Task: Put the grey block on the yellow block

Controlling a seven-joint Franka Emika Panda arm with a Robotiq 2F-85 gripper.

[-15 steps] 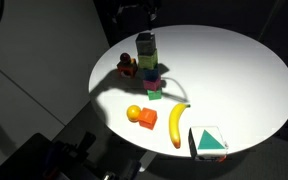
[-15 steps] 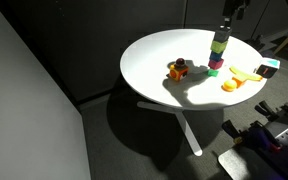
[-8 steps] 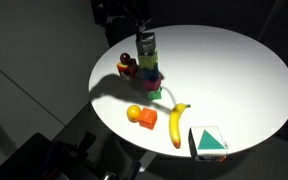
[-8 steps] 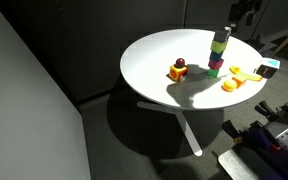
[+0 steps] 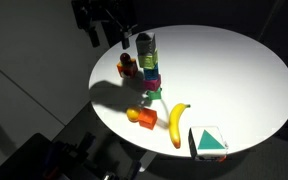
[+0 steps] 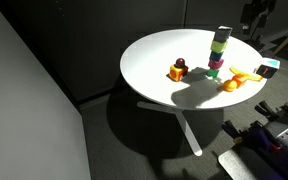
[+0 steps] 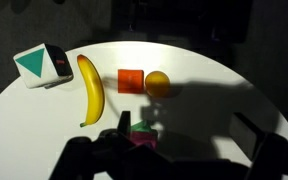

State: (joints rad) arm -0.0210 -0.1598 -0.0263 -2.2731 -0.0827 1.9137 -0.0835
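Observation:
The grey block (image 5: 146, 42) sits on top of a tall stack of toy blocks near the table's middle and also shows in an exterior view (image 6: 224, 32). The yellow block (image 5: 147, 57) is right under it (image 6: 221, 46), with magenta and teal blocks lower down. My gripper (image 5: 124, 38) is open and empty, off to the side of the stack and apart from it (image 6: 254, 17). In the wrist view its fingers (image 7: 184, 150) are spread wide, and only the lower stack (image 7: 139, 132) shows.
A banana (image 5: 177, 123), an orange block (image 7: 130, 80) and a yellow ball (image 7: 158, 83) lie near the stack. A white and teal box (image 5: 208, 142) sits by the table's edge. A small red and orange toy (image 5: 127, 67) stands beside the stack. The round white table (image 5: 234, 70) has dark surroundings.
My gripper has drawn back from the top of the stack and moved off to the side. The grey block stays on the stack.

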